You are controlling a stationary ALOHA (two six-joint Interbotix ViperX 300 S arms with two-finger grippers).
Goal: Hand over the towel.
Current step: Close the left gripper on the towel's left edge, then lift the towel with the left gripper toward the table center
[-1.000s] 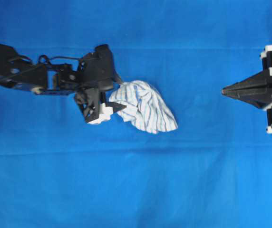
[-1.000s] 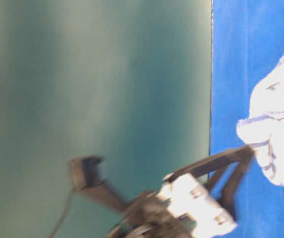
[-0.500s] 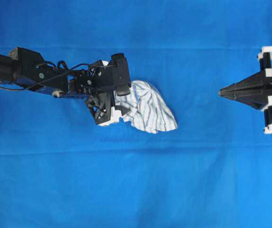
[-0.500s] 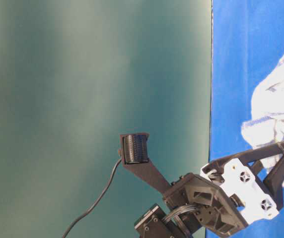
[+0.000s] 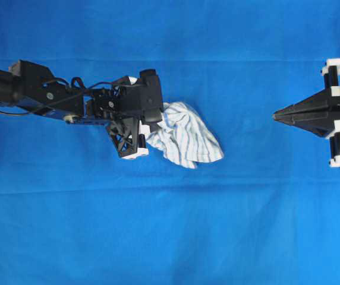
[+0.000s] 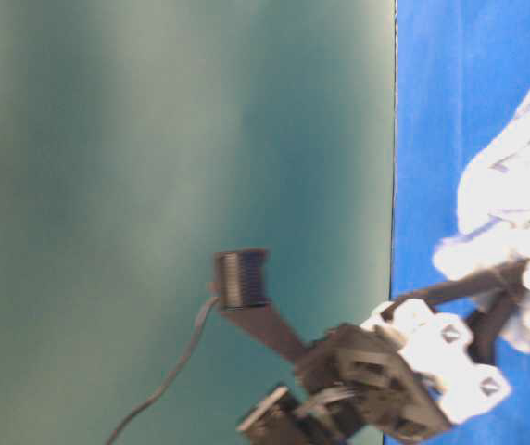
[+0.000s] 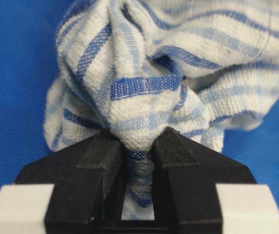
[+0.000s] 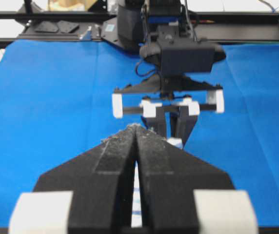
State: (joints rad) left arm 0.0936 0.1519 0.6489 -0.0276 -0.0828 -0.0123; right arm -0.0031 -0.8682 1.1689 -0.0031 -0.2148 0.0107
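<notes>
Between left gripper [image 7: 138,161] fingers, towel [image 5: 185,135] trails rightward.

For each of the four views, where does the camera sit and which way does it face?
Overhead: above, facing down at the towel, left gripper, right gripper.
Table-level: low, image turned sideways; left gripper, blurred.
Left wrist: behind the fingers pinching towel.
Right wrist: behind the closed right gripper, facing the left arm.
Shared: the towel and the blue cloth appear in all four.
</notes>
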